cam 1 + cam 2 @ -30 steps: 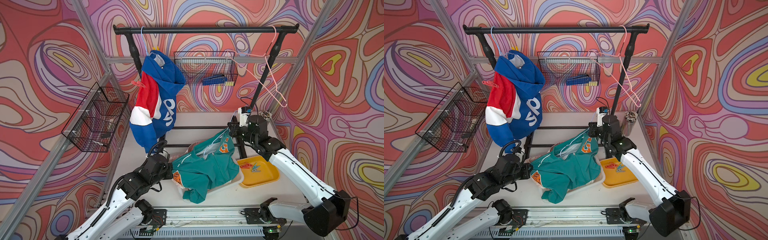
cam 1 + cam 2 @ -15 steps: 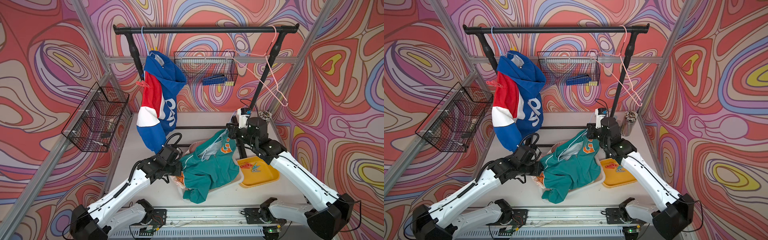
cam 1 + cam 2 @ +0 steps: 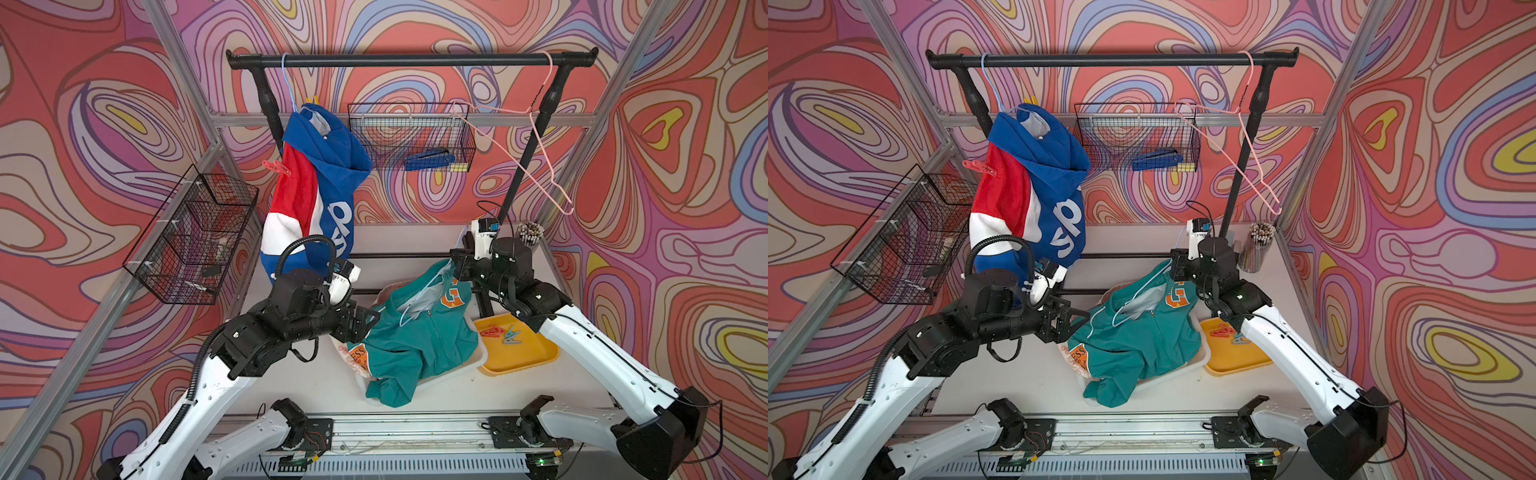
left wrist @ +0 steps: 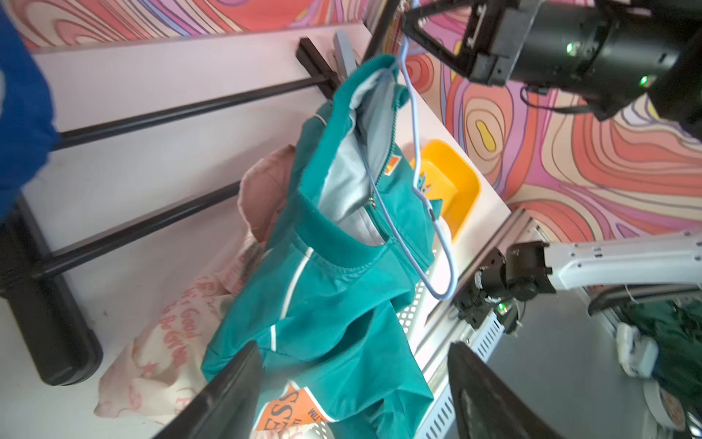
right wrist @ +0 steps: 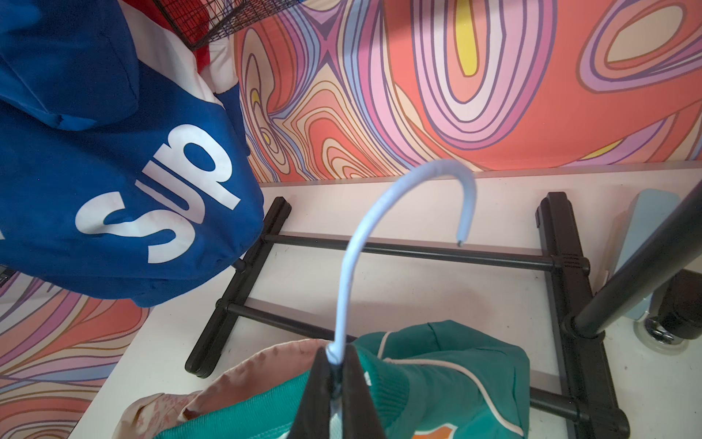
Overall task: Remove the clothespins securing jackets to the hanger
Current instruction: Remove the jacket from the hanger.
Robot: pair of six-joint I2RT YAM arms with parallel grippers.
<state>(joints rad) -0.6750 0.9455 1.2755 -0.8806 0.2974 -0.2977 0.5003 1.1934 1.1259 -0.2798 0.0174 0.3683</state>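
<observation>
The right end effector is pinching the neck of a pale-blue hanger. The hanger runs through the collar of the teal jacket, which is slumped over a white basket on the counter. The left end effector is spread wide at that jacket's edge (gripping nothing). The blue jacket hangs from the rail, with a red clothespin at its shoulder. Loose clothespins lie in the yellow tray.
</observation>
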